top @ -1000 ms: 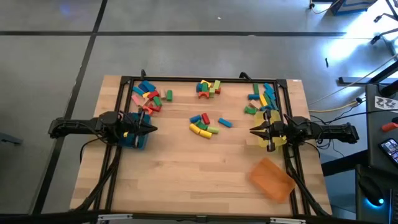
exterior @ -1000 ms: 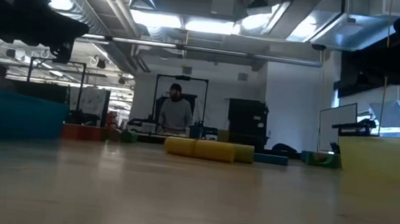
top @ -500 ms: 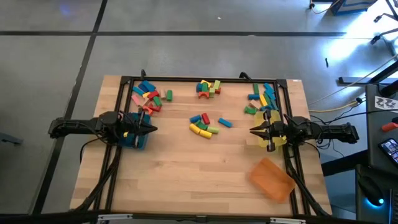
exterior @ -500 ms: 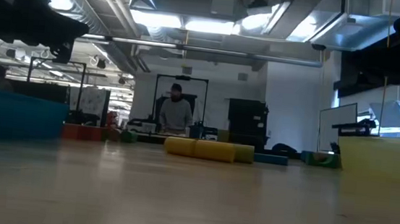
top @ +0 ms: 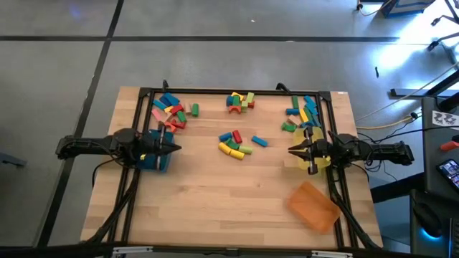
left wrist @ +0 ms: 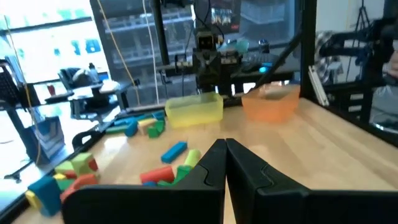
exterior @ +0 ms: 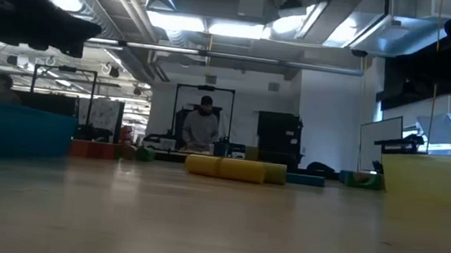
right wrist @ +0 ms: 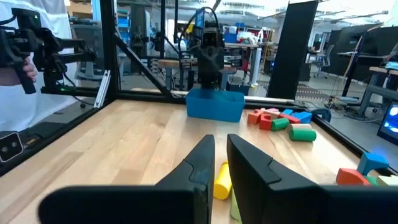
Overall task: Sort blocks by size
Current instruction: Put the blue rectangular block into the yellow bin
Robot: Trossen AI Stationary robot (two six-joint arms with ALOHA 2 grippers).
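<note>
The blocks lie on the wooden table in four loose groups: far left (top: 171,111), far middle (top: 241,101), far right (top: 301,113) and centre (top: 238,143). The centre group's yellow cylinders show in the low view (exterior: 234,169). My left gripper (top: 176,149) hovers shut over the teal tray (top: 153,162) at the table's left and points toward the centre. My right gripper (top: 290,150) hovers over the yellow tray (top: 319,162) at the right and points toward the centre. Its fingers (right wrist: 205,155) stand a narrow gap apart. Both hold nothing.
An orange tray (top: 313,206) lies askew near the table's near right corner. A black frame (top: 237,91) runs along the far edge and both sides. Bare wood (top: 222,193) fills the near half. A person (exterior: 202,124) stands in the room beyond the table.
</note>
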